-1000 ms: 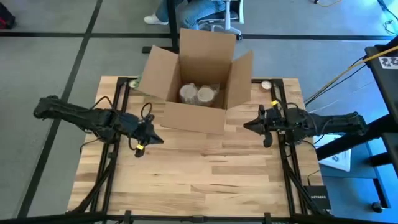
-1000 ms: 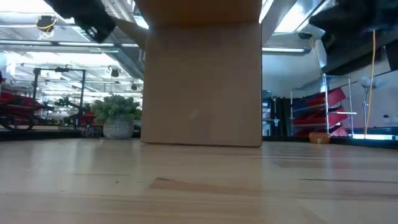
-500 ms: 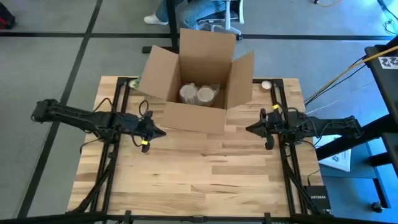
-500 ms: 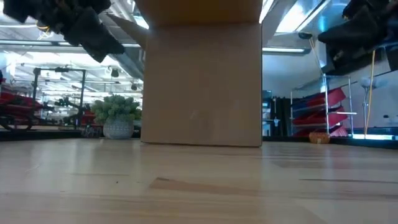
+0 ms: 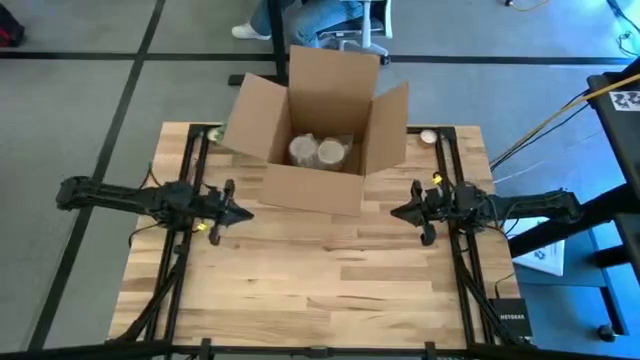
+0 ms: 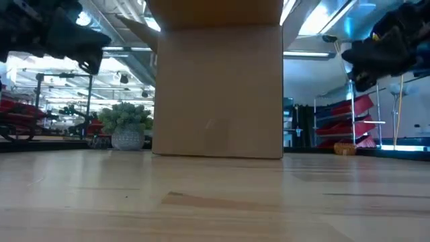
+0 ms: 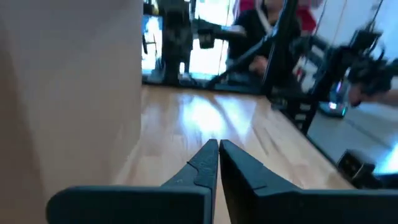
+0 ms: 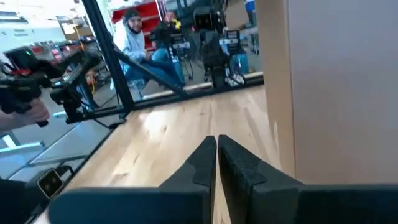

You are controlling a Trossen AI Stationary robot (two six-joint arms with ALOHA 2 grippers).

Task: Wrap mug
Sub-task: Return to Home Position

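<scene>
Cardboard box [image 5: 310, 190], one in number, stands with its flaps open at the far middle of the wooden table [image 5: 330, 290]. It holds two bubble-wrapped bundles side by side on its floor, the left mug [image 5: 303, 151] and the right mug [image 5: 331, 153], close together. Two dark arms reach in from the table's sides. The left gripper [image 5: 246, 212] hangs above the boards just beside the box's near left corner, and its fingers [image 7: 205, 163] are pressed together. The right gripper [image 5: 395, 213] hangs just beside the near right corner, its fingers [image 8: 231, 163] likewise pressed together. Neither gripper holds anything or touches the box. One small round object [image 5: 428, 136] lies at the table's far right corner. The table is of pale planks on grey flooring. The low view shows one potted plant [image 6: 125, 124] left of the box and red shelving [image 6: 356, 121] to its right. People show beyond the table in the right wrist view.
</scene>
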